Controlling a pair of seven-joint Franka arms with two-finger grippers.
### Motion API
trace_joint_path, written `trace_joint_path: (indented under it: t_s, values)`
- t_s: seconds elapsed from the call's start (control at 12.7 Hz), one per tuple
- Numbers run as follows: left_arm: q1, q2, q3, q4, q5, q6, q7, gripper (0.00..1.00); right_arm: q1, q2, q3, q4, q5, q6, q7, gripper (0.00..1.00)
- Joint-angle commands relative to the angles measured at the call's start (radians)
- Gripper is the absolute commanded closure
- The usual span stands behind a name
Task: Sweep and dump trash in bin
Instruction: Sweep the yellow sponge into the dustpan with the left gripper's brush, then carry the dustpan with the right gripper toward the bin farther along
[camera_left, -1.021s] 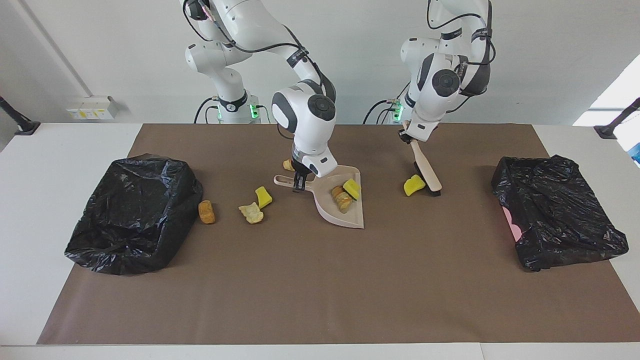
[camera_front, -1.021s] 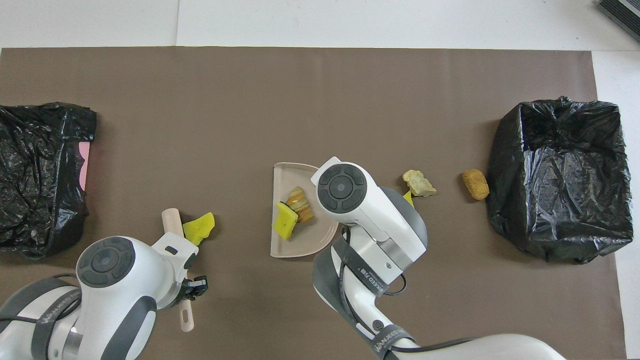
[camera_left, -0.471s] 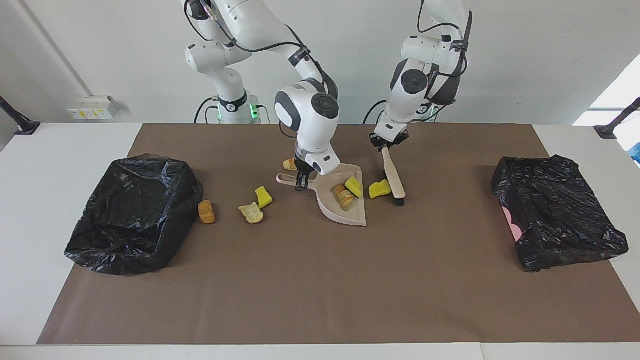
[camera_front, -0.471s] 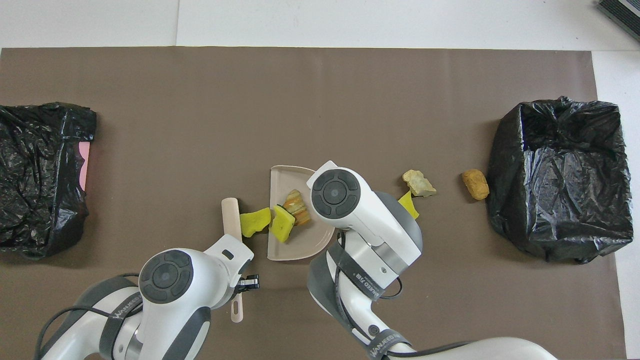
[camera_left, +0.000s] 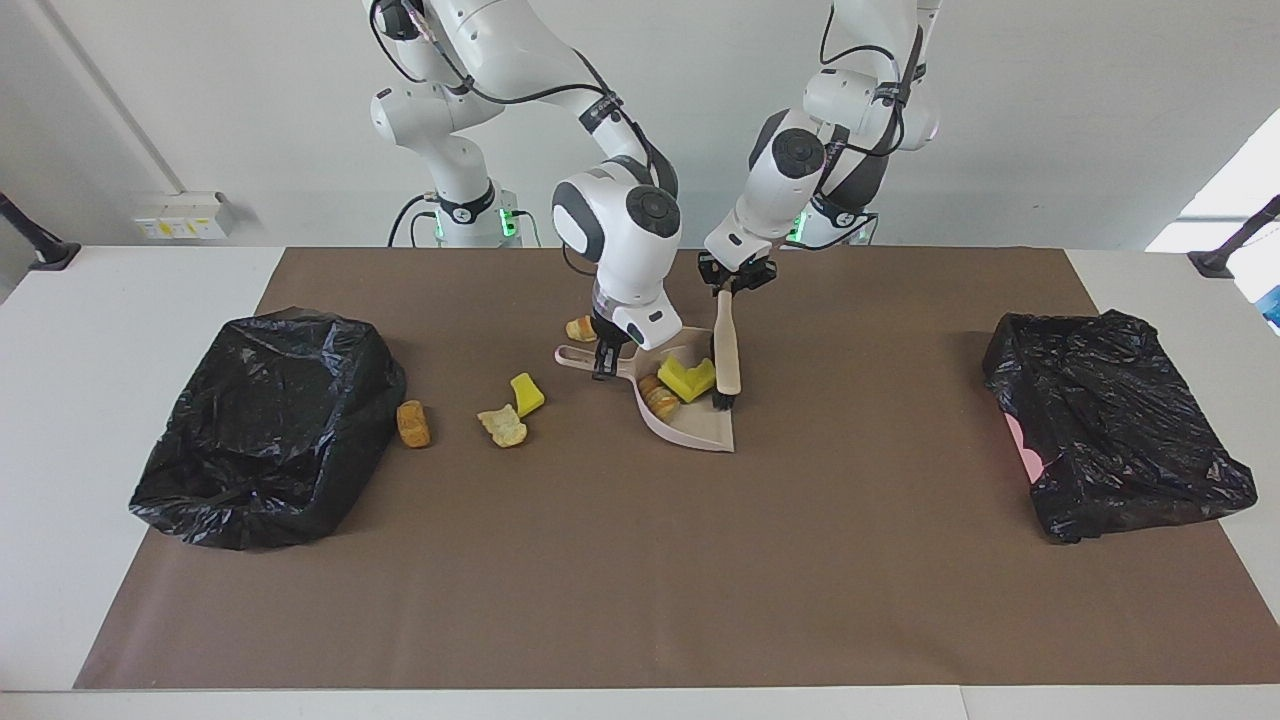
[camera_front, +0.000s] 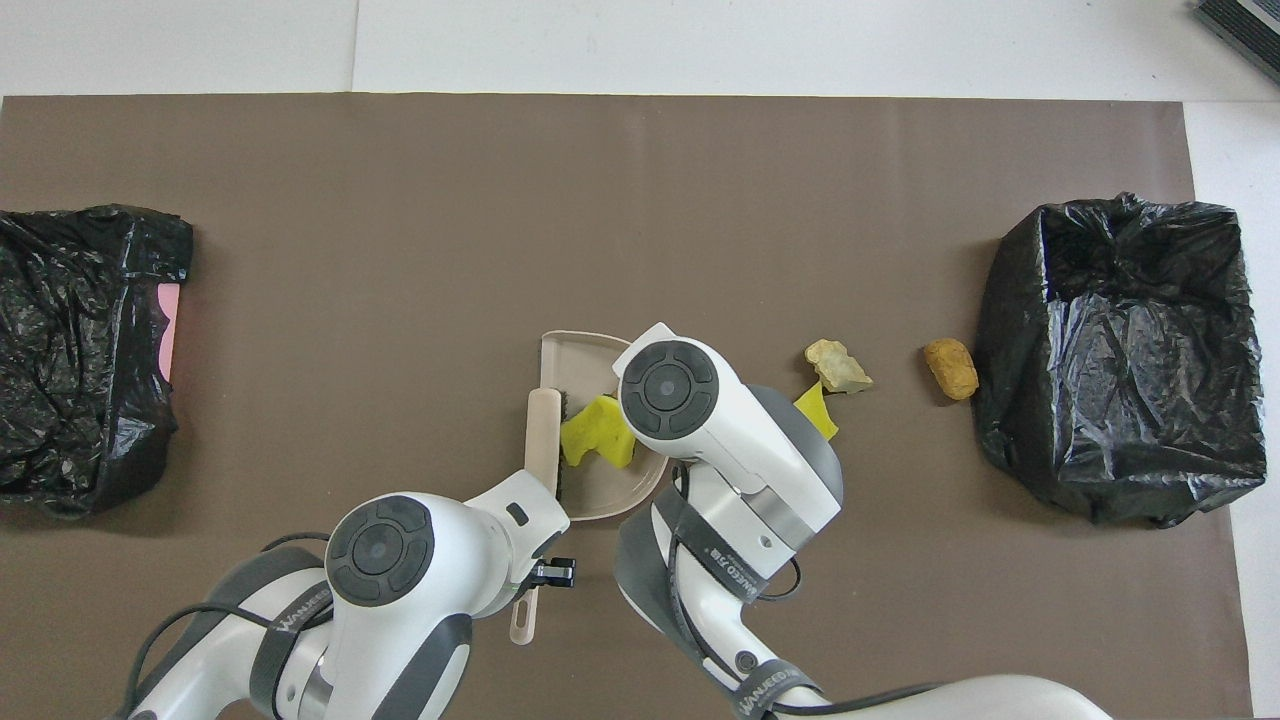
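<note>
My right gripper (camera_left: 603, 360) is shut on the handle of the beige dustpan (camera_left: 700, 432), which rests on the brown mat; in the overhead view the arm hides this gripper. My left gripper (camera_left: 737, 281) is shut on the beige brush (camera_left: 727, 345), whose black bristles stand at the pan's mouth. Inside the pan lie yellow sponge pieces (camera_left: 686, 377) (camera_front: 598, 441) and a tan lump (camera_left: 660, 396). Loose trash lies toward the right arm's end: a yellow piece (camera_left: 527, 393), a tan lump (camera_left: 502, 426) and an orange lump (camera_left: 412, 423). Another tan lump (camera_left: 580, 328) sits nearer the robots than the handle.
A bin lined with a black bag (camera_left: 270, 425) (camera_front: 1125, 350) stands at the right arm's end of the table, close to the orange lump. A second black-bagged bin (camera_left: 1110, 420) (camera_front: 80, 340) stands at the left arm's end. The brown mat (camera_left: 640, 580) covers the table's middle.
My left arm has swept the brush toward the dustpan, pushing a yellow sponge piece off the mat and into the pan. The right gripper has kept hold of the handle, and the pan shifted slightly.
</note>
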Motion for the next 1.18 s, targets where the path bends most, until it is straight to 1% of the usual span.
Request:
trace_joint_path:
  t_s: [0.0,0.16,0.31,0.47,0.55,0.63,0.71,0.79,0.94,1.02,1.1]
  values:
    - [-0.01,0.021,0.02,0.028,-0.023,-0.013,-0.002,1.0,-0.014,-0.014,0.006,-0.02,-0.014,0.001,0.032,1.0]
    - [-0.001,0.017,0.025,0.046,-0.018,-0.073,-0.064,1.0,-0.016,-0.023,0.006,-0.015,-0.013,-0.002,0.035,1.0]
    - [0.051,0.007,0.026,0.12,0.009,-0.186,-0.097,1.0,-0.026,-0.035,0.006,-0.012,-0.005,-0.005,0.022,1.0]
    - [0.096,-0.006,0.025,0.221,0.143,-0.31,-0.119,1.0,-0.037,-0.055,0.006,-0.013,-0.004,-0.009,0.015,1.0]
    - [0.114,-0.013,0.025,0.259,0.191,-0.361,-0.119,1.0,-0.043,-0.066,0.006,-0.013,-0.004,-0.012,0.013,1.0]
    - [0.131,-0.016,0.025,0.286,0.205,-0.406,-0.119,1.0,-0.051,-0.074,0.008,-0.013,-0.004,-0.018,0.012,1.0]
    - [0.133,-0.019,0.025,0.29,0.215,-0.448,-0.133,1.0,-0.056,-0.084,0.008,-0.012,-0.002,-0.025,-0.001,1.0]
    - [0.128,-0.043,0.02,0.278,0.216,-0.479,-0.191,1.0,-0.075,-0.092,0.006,-0.004,-0.002,-0.028,-0.04,1.0]
    - [0.096,-0.091,0.011,0.222,0.215,-0.478,-0.268,1.0,-0.124,-0.119,0.006,0.014,0.028,-0.064,-0.149,1.0]
    - [0.048,-0.124,0.011,0.18,0.215,-0.458,-0.297,1.0,-0.158,-0.129,0.006,0.029,0.056,-0.093,-0.198,1.0]
    - [0.021,-0.149,0.01,0.156,0.209,-0.449,-0.338,1.0,-0.192,-0.138,0.006,0.049,0.067,-0.12,-0.247,1.0]
